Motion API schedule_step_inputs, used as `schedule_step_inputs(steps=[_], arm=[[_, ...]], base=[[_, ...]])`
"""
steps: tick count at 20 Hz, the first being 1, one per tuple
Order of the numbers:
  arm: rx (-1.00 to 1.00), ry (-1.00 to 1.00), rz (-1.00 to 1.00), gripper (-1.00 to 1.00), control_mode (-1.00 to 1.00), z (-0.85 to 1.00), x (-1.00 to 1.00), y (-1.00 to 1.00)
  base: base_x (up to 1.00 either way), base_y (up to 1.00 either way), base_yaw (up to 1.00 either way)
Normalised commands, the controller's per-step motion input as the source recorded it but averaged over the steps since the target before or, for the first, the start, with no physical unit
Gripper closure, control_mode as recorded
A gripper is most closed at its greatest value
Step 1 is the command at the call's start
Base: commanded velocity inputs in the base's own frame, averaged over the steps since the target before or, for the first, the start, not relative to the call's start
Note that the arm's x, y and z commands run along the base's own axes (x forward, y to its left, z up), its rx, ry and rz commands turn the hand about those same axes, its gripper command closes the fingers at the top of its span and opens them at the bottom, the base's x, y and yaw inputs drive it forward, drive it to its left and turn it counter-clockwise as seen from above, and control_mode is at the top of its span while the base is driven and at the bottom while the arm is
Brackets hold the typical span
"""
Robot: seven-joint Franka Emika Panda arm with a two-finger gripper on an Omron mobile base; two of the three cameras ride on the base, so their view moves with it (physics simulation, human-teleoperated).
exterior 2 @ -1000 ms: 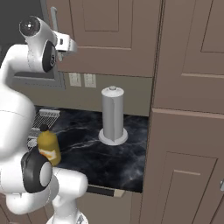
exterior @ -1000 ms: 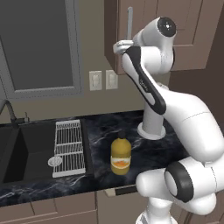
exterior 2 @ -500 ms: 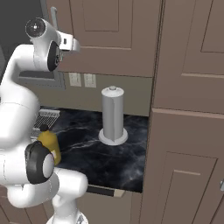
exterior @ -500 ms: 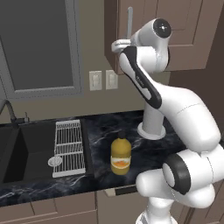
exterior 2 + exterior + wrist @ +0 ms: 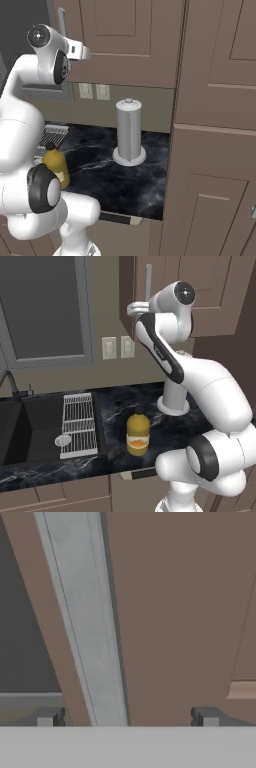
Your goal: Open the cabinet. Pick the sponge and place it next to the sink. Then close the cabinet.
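Observation:
The cabinet (image 5: 205,286) is a brown wall unit with a panelled door, and the door is shut. My gripper (image 5: 127,718) is up at its long silver bar handle (image 5: 85,637) and stands open. The handle runs between the two fingertips (image 5: 47,717), closer to the left one and touching neither. From the base views, the hand (image 5: 137,307) sits at the lower part of the handle (image 5: 148,278) at the door's left edge. Low on the left is the dark sink (image 5: 25,421). The sponge is out of view.
A white wire rack (image 5: 79,418) lies at the sink's right rim. A yellow-orange bottle (image 5: 138,434) with a dark cap stands on the black counter near its front edge. A grey paper towel roll (image 5: 129,132) stands further back. A tall brown cupboard (image 5: 215,150) bounds the counter on the right.
The hand has stayed at the handle with the jaws wide. The arm's links, wrist and hand have shifted slightly.

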Motion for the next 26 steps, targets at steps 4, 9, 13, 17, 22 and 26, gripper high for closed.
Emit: schedule_step_inputs(steps=[4,9,13,17,22,26], arm=[[0.00,-0.03,0.00,-1.00,-1.00,-0.02,0.01,0.00],[0.00,0.00,0.00,1.00,-1.00,0.00,0.00,0.00],[0.00,0.00,0.00,1.00,-1.00,0.00,0.00,0.00],[0.00,0.00,0.00,1.00,-1.00,0.00,0.00,0.00],[0.00,-0.01,0.00,1.00,-1.00,0.00,0.04,-0.22],[0.00,-0.03,0.00,1.00,-1.00,-0.02,0.07,-0.39]], base=[[0.00,0.00,0.00],[0.00,0.00,0.00],[0.00,0.00,0.00],[0.00,0.00,0.00],[0.00,0.00,0.00],[0.00,0.00,0.00]])
